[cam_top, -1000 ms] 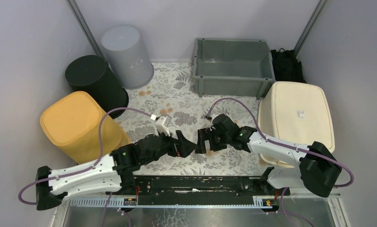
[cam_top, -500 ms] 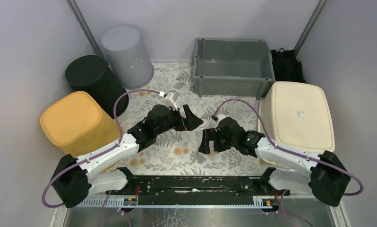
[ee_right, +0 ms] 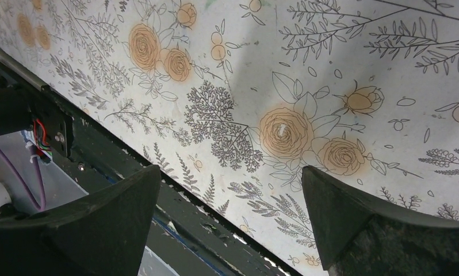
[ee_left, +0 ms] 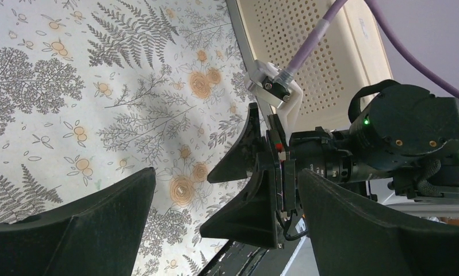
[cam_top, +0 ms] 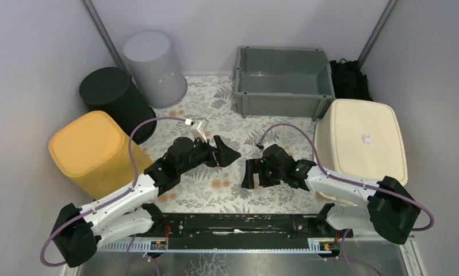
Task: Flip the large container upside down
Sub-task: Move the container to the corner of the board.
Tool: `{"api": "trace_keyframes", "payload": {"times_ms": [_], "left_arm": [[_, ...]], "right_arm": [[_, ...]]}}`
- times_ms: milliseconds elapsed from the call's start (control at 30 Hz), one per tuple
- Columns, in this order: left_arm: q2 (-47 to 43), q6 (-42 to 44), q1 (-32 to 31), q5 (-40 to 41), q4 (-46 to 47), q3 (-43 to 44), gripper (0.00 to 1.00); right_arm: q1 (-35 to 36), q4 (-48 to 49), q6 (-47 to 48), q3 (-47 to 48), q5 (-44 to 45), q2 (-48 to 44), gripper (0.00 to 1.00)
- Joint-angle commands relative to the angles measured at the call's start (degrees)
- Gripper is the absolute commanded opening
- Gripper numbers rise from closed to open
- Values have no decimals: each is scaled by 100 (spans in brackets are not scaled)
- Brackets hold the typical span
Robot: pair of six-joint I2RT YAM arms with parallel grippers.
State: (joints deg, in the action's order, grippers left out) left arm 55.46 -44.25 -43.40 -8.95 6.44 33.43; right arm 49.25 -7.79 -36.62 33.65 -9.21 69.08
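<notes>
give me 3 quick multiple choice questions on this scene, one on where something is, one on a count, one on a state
1. Where does the grey crate stand?
A) near left corner
B) far edge, right of middle
C) between the arm bases

2. How many containers stand bottom up?
A) one
B) two
C) four

3. How are the left gripper and right gripper?
A) both open, holding nothing
B) both shut
C) each shut on a container

Answers:
1 B, the top view shows it at the back wall, open side up.
2 C, the yellow bin, black bin, pale grey bin and cream bin all show their bases.
3 A, each wrist view shows spread fingers with nothing gripped.
</notes>
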Motion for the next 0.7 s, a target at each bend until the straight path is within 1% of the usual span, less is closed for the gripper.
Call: {"api": "trace_keyframes", "payload": {"times_ms": [0, 400, 667], "left_arm": [[-217, 11, 37, -58, 258, -199, 100], [-480, -22, 75, -16, 191, -289, 100], [-621, -64, 81, -3, 125, -349, 100]], "right_arm": [[41, 328, -126, 266, -151, 76, 99], [43, 269, -91, 555, -314, 379, 100], [50, 430, -235, 217, -336, 178, 100]]}}
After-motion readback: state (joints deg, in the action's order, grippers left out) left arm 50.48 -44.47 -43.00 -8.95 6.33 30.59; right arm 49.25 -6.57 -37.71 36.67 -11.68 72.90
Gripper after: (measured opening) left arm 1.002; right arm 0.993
